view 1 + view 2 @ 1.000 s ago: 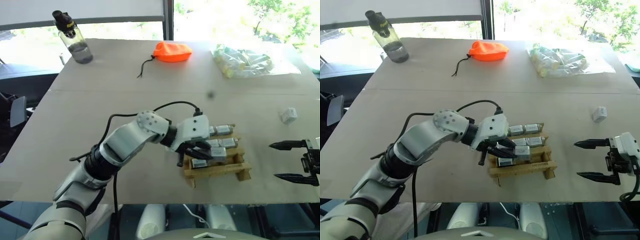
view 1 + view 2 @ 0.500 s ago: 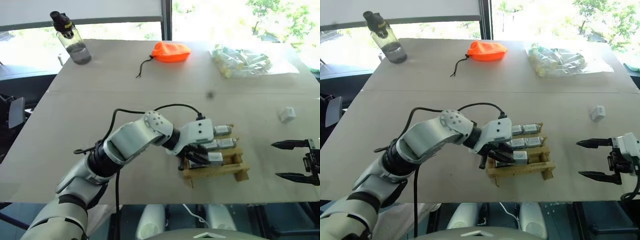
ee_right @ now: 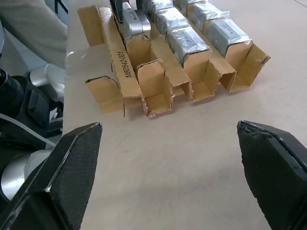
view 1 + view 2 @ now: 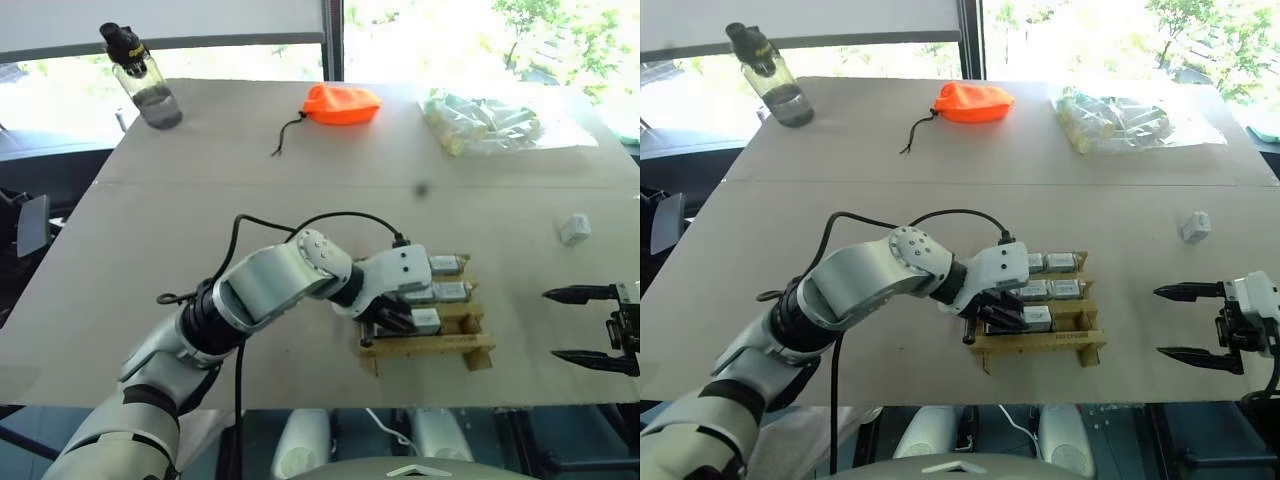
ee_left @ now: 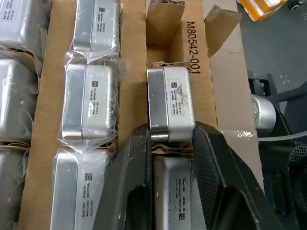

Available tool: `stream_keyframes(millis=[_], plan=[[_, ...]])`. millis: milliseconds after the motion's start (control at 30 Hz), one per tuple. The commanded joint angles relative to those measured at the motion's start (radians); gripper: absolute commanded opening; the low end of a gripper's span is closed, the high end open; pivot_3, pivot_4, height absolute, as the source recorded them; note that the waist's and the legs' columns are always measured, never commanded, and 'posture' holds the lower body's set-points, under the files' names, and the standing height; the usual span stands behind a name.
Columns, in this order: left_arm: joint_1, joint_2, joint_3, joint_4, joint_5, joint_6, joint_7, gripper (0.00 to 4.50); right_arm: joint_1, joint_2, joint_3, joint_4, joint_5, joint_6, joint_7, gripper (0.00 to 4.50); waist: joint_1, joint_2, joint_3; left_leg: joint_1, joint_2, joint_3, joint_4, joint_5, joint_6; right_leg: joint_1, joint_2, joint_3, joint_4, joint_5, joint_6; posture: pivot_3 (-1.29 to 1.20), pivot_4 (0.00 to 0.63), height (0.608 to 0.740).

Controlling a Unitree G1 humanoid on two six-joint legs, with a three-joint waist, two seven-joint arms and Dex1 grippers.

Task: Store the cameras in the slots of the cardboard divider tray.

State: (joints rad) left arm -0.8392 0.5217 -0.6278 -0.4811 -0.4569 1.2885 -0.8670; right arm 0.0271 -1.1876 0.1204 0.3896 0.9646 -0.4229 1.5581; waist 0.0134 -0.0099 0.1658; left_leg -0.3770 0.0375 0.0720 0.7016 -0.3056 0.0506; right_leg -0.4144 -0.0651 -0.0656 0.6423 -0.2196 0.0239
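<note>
The cardboard divider tray [image 4: 425,346] lies near the table's front edge, with several wrapped silvery cameras [image 4: 449,291] in its slots. My left gripper [image 4: 392,318] reaches down into the tray's front row. In the left wrist view its black fingers [image 5: 139,158] are shut on the sides of one silver camera [image 5: 170,103], which stands in a slot beside the cardboard wall [image 5: 132,72]. One more small white camera [image 4: 574,229] lies loose on the table at the far right. My right gripper [image 4: 1185,321] hovers open to the right of the tray, holding nothing.
At the back of the table stand a bottle [image 4: 140,75], an orange pouch [image 4: 343,102] with a cord, and a clear bag of pale tubes [image 4: 482,122]. The tray's right end slots [image 3: 153,84] are open cardboard.
My left wrist has turned and the held camera has sunk lower into the front row. The tray has swung from slanted to square with the table's edge. The right gripper has kept still.
</note>
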Motion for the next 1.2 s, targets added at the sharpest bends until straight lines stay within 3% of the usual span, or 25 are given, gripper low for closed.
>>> stream_keyframes(millis=[33,233,467,600,833,967,1200], plan=[[0.011,-0.005,0.011,-0.023,-0.025,0.028,0.016,0.63,0.006,0.003,-0.027,-0.018,0.015,-0.027,0.056,4.46,0.001,0.0,0.0,0.0,0.0,0.0,0.0,0.0,0.0,0.0,0.0,0.0,0.0,0.0,0.0,0.0,0.15,0.74],[0.004,-0.019,0.043,-0.021,-0.049,0.024,0.038,3.36,0.025,0.008,-0.043,-0.024,0.021,-0.023,0.056,4.5,0.003,0.0,0.0,0.0,-0.001,0.0,0.0,0.0,0.0,0.0,-0.001,0.0,0.0,0.0,0.0,0.0,0.15,0.74],[0.006,0.008,0.191,-0.016,-0.101,-0.124,-0.029,3.36,0.017,0.032,-0.111,-0.014,0.024,0.035,0.056,4.5,0.002,0.0,0.0,0.0,-0.001,0.0,0.001,0.0,0.0,0.001,-0.001,0.0,0.0,0.0,0.0,0.0,0.15,0.74],[-0.029,-0.017,0.37,0.076,-0.153,-0.248,-0.076,3.36,0.04,0.045,-0.176,-0.02,0.003,0.068,0.056,4.5,0.004,0.0,0.0,-0.001,-0.001,0.0,0.001,0.0,0.0,0.0,-0.001,-0.001,0.0,0.0,0.0,0.0,0.15,0.74],[-0.006,0.041,0.426,0.128,-0.102,-0.452,-0.133,3.36,-0.021,0.147,-0.321,0.007,-0.077,0.176,-0.03,4.5,0.002,0.0,0.0,-0.001,-0.001,0.001,0.001,0.0,0.0,0.001,-0.001,-0.001,-0.001,0.0,0.0,0.0,0.15,0.74],[0.032,0.05,0.497,0.086,-0.162,-0.461,-0.137,3.36,-0.063,0.204,-0.415,0.054,-0.157,0.238,-0.249,4.5,0.002,0.0,0.0,-0.001,-0.001,0.001,0.001,0.0,0.0,0.0,-0.001,-0.001,0.0,0.0,0.0,0.0,0.15,0.74],[0.119,0.109,0.566,0.077,-0.124,-0.47,-0.06,3.36,-0.108,0.297,-0.509,0.047,-0.285,0.443,-0.758,4.5,0.001,0.001,0.0,-0.001,-0.001,0.001,0.001,0.0,0.0,0.0,-0.002,-0.001,0.0,0.0,0.0,0.0,0.15,0.74]])
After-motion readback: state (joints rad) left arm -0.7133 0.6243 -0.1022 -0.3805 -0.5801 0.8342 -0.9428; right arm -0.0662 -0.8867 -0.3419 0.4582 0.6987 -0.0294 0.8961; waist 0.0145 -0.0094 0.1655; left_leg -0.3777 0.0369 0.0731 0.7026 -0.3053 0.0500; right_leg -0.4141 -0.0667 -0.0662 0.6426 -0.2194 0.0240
